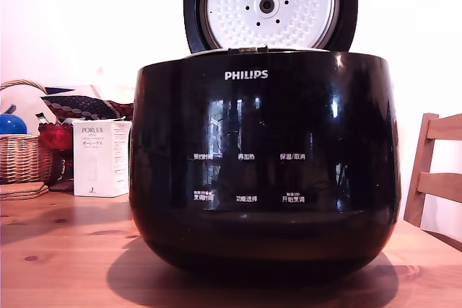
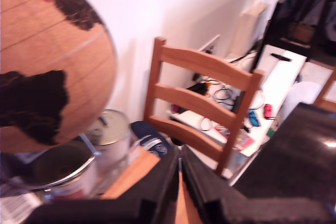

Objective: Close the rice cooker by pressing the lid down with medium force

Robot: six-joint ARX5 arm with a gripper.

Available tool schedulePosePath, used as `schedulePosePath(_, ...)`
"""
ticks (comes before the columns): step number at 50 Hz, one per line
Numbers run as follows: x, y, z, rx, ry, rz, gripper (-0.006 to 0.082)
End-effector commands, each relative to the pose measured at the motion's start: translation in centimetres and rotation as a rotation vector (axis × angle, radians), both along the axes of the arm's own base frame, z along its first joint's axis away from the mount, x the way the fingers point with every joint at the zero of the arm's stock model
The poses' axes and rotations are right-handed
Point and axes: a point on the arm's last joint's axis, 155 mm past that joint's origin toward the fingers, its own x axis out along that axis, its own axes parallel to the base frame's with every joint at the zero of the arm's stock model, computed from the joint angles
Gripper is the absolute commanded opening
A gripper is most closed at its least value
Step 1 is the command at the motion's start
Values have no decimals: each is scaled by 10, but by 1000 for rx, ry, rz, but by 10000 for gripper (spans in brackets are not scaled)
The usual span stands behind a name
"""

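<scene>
Exterior view: rice cooker (image 1: 264,164) at centre of the wooden table (image 1: 65,257), near the camera, PHILIPS logo and white button labels facing front. Lid (image 1: 270,5) raised upright behind the rim, dimpled silver disc facing forward. On the exterior view's left, farther back: white PORLEX box (image 1: 100,157) and wicker basket (image 1: 25,151). On the exterior view's right: wooden chair (image 1: 435,178).

Wrist view, blurred: end effector (image 2: 180,179) with black padded fingers (image 2: 207,187) nearly together, only a narrow slit between, gripping nothing. Beyond: a wooden chair (image 2: 202,106), a globe (image 2: 50,61), a lidded tin (image 2: 111,135).
</scene>
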Motion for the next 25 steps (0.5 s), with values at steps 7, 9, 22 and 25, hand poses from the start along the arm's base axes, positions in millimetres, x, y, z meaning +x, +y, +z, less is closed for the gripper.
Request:
schedulePosePath(7,-17,-2,-27,35,141,-48,-21)
schedulePosePath(9,-23,0,-31,47,173,-52,-21)
schedulePosePath(22,-78,3,-65,122,451,-135,-21)
schedulePosePath(25,-88,5,-73,154,487,-150,-21)
